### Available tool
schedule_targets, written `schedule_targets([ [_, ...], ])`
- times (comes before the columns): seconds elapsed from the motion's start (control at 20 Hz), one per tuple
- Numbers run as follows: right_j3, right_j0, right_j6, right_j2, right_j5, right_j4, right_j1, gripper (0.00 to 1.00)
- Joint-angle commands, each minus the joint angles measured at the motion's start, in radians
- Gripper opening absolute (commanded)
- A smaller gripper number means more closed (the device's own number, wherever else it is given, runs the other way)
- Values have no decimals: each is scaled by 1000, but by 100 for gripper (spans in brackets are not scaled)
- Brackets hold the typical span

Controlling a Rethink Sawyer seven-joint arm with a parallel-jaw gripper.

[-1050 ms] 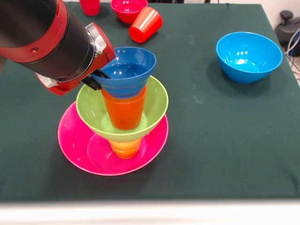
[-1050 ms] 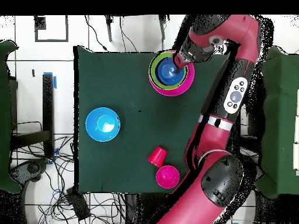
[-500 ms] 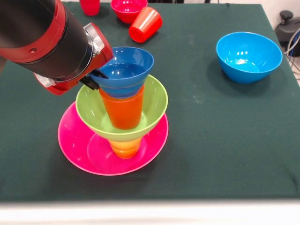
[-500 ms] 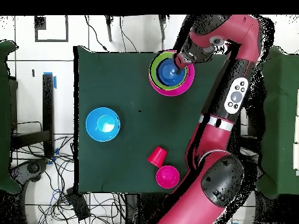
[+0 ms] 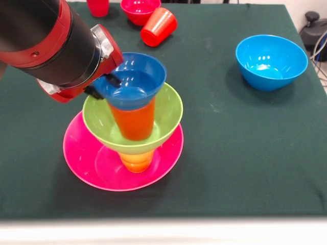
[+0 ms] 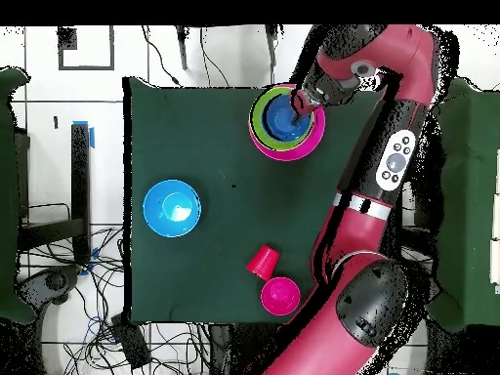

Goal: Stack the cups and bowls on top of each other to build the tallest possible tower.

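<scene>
The tower [image 5: 132, 120] stands on the left of the surface [image 5: 230, 143]: pink bowl [image 5: 92, 163], yellow cup [image 5: 136, 161], green bowl [image 5: 168, 115], orange cup [image 5: 134, 121], and the small dark blue bowl [image 5: 134, 81] on top. The gripper [image 5: 104, 84] is at that bowl's left rim, its jaws opening to release the rim.

The blue bowl looks slightly tilted; releasing it off-centre, or dragging the rim on withdrawal, could tip it or topple the narrow cups beneath.

The front view shows each layer; the overhead view shows only nested rims, but reveals the arm's whole reach. The light blue bowl [image 5: 271, 61] sits far right, while a red cup [image 5: 158, 26] and red bowl [image 5: 140, 10] lie at the far edge.
</scene>
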Motion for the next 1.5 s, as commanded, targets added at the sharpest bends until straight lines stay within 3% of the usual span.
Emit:
schedule_targets([
  [0.05, -17, 33, -237, -124, -87, -25, 51, 100],
  [0.8, -65, 54, -260, -83, -31, -60, 38, 100],
  [1.5, -117, 86, -317, -19, 135, -186, -58, 100],
])
